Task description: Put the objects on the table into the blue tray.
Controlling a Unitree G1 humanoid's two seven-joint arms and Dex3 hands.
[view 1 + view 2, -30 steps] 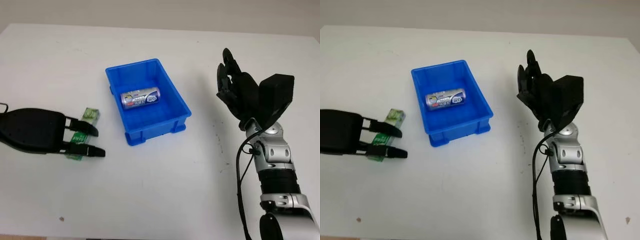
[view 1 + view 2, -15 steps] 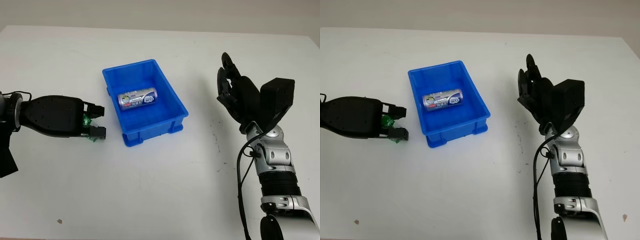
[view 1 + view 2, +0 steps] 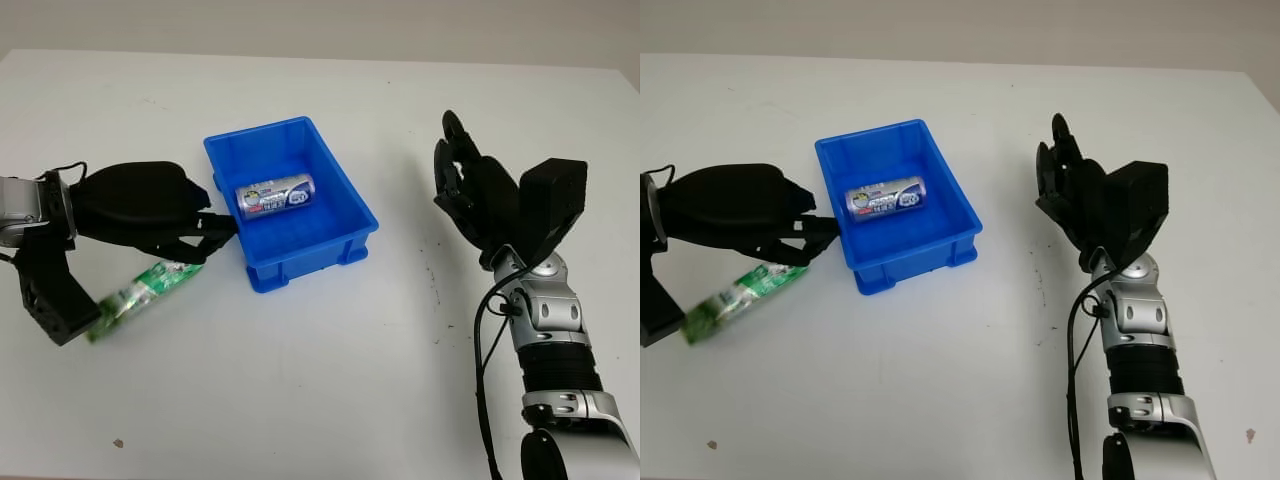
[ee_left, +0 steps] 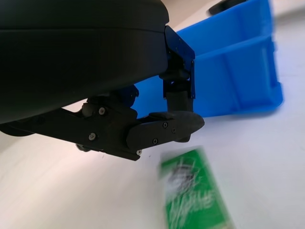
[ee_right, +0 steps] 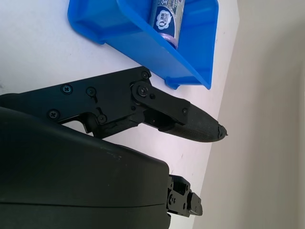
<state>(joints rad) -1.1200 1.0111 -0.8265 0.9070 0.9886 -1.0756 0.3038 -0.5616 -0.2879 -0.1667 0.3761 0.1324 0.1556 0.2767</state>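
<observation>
The blue tray (image 3: 300, 262) stands mid-table with a silver can (image 3: 277, 196) lying inside it. My left hand (image 3: 215, 238) is just left of the tray, its fingers (image 4: 162, 129) curled and their tips close to the tray's left wall (image 4: 238, 71). A long green packet (image 3: 140, 295) is slanting down and to the left below that hand, clear of the fingers and blurred. My right hand (image 3: 465, 180) is held up, open, to the right of the tray. The tray (image 5: 138, 47) and can (image 5: 167, 16) lie beyond it in the right wrist view.
The white table (image 3: 330, 380) stretches wide in front of and behind the tray. A small dark speck (image 3: 120, 441) marks the near left. The table's far edge (image 3: 320, 58) meets a pale wall.
My left hand has risen and moved right to the tray's left wall. The green packet, under the fingers before, is now below-left of the hand. The right arm has barely moved.
</observation>
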